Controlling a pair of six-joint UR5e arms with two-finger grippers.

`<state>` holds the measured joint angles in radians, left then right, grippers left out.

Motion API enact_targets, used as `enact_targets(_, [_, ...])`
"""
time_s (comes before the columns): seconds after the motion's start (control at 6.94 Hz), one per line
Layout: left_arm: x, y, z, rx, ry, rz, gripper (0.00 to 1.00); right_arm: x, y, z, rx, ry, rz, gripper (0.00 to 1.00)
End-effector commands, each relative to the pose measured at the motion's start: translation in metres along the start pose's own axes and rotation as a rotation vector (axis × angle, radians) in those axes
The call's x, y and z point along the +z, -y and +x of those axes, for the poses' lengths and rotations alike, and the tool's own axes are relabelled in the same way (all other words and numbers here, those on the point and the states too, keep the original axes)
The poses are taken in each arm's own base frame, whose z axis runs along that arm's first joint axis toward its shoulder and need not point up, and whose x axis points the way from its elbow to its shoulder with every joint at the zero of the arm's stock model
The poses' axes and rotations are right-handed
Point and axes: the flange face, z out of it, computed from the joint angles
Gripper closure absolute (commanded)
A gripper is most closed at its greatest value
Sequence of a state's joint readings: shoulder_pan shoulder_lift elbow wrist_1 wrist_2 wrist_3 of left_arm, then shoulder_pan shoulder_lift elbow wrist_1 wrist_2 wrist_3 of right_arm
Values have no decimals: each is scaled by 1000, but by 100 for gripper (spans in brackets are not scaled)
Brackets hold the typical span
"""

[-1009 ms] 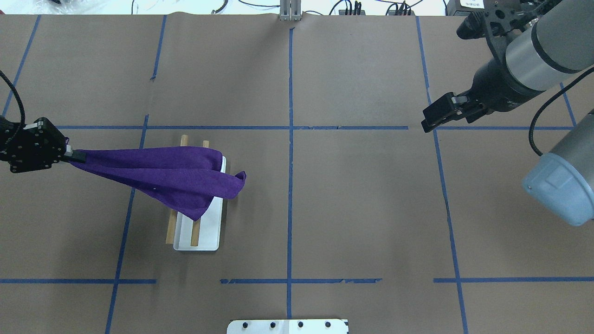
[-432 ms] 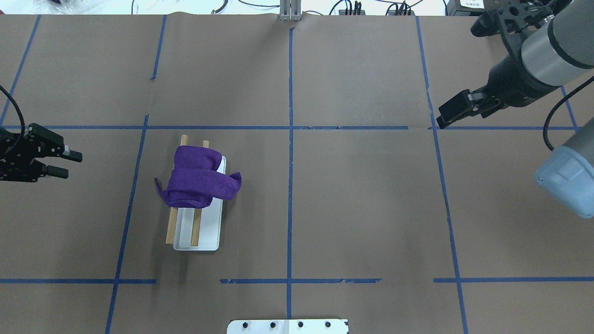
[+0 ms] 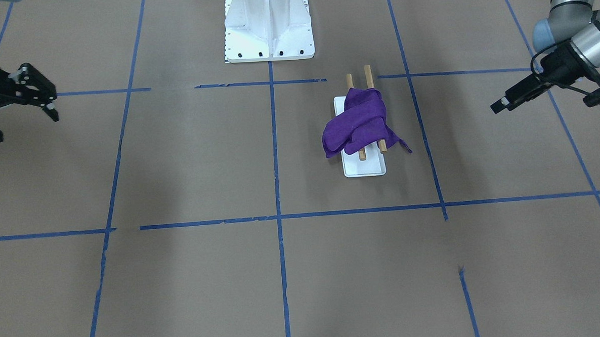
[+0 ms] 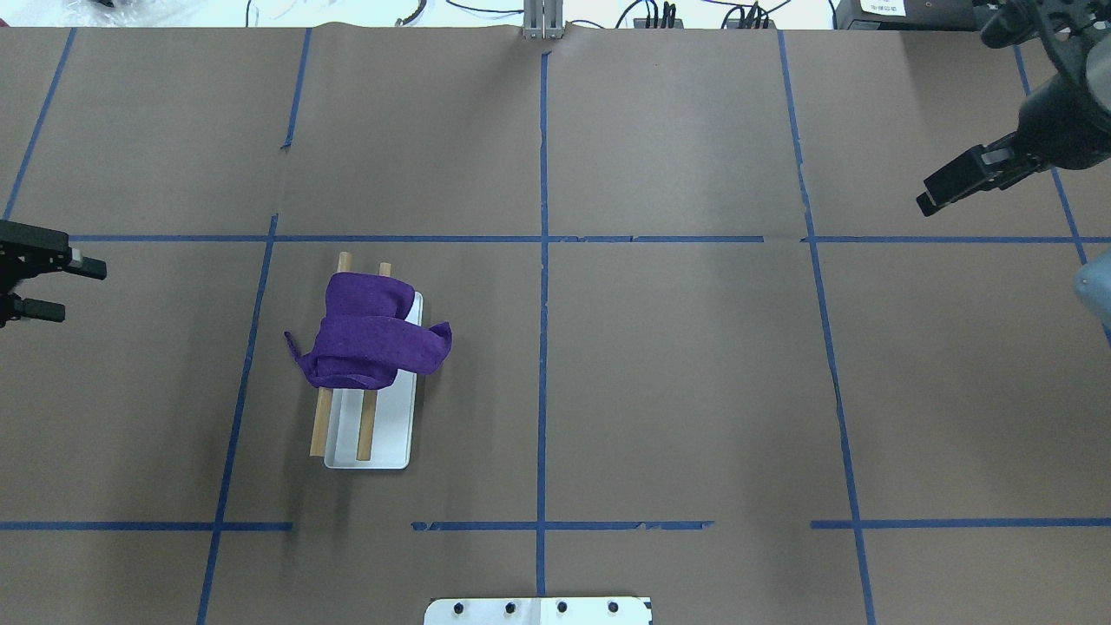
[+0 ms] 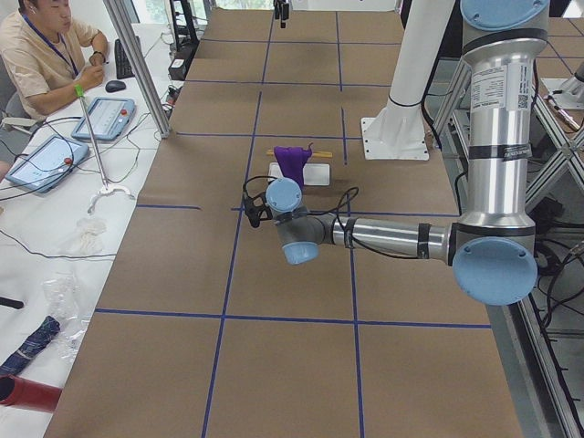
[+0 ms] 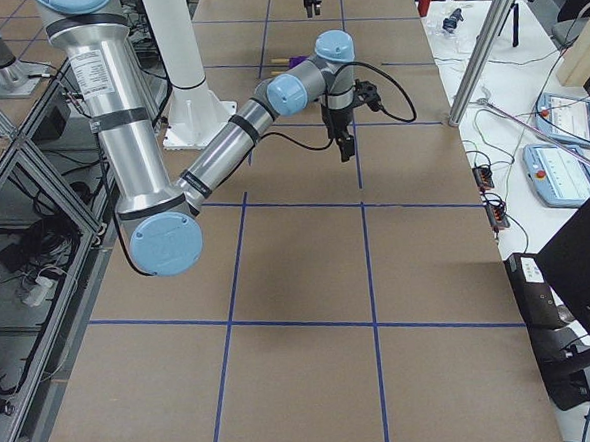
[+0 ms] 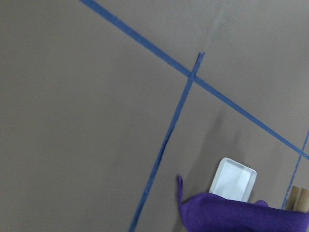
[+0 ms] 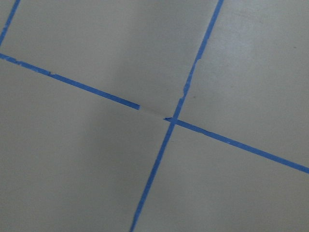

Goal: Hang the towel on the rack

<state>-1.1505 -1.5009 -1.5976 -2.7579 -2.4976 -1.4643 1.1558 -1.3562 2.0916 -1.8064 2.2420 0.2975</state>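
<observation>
- The left jaws, at the left edge of the worktop, stand wide apart and hold nothing.
- Well to the right of the left jaws, the purple towel lies bunched across both wooden bars of the rack. One corner hangs off on the side nearest the left jaws, and nothing grips the towel.
- The rack's white base shows beyond the towel, flat on the worktop.
- Far to the right of the towel, the right jaws hang over the worktop's far right corner, spread open and empty.

Blue tape lines cross the brown table (operator seated beside).
</observation>
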Motion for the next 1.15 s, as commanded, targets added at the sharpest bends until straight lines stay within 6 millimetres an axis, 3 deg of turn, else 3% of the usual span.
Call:
enact_targets(0.0, [-33,30,-43,226,86,204,0,12,-24,107,117,-65,-52,0])
enact_targets(0.14, [-52,36,-71,387,177,263,0,11,-41,152,122,-84,-68,0])
enact_targets(0.29, [-86,50,-98,582,284,300,0,9,-58,203,132,-100,-82,0])
enact_targets(0.43, [-123,67,-116,735,405,328,0,10,-78,240,109,-105,-99,0])
enact_targets(0.58, [-152,81,-131,799,511,279,0,9,-98,273,146,-97,-111,0])
enact_targets(0.72, [-172,82,-119,786,558,225,0,13,-125,304,246,-55,-120,0])
enact_targets(0.86, [-178,78,-104,667,588,139,0,1,-129,317,270,-18,-84,0])
enact_targets(1.01, [-175,75,-118,545,605,49,0,-4,-127,316,264,-37,-79,0])
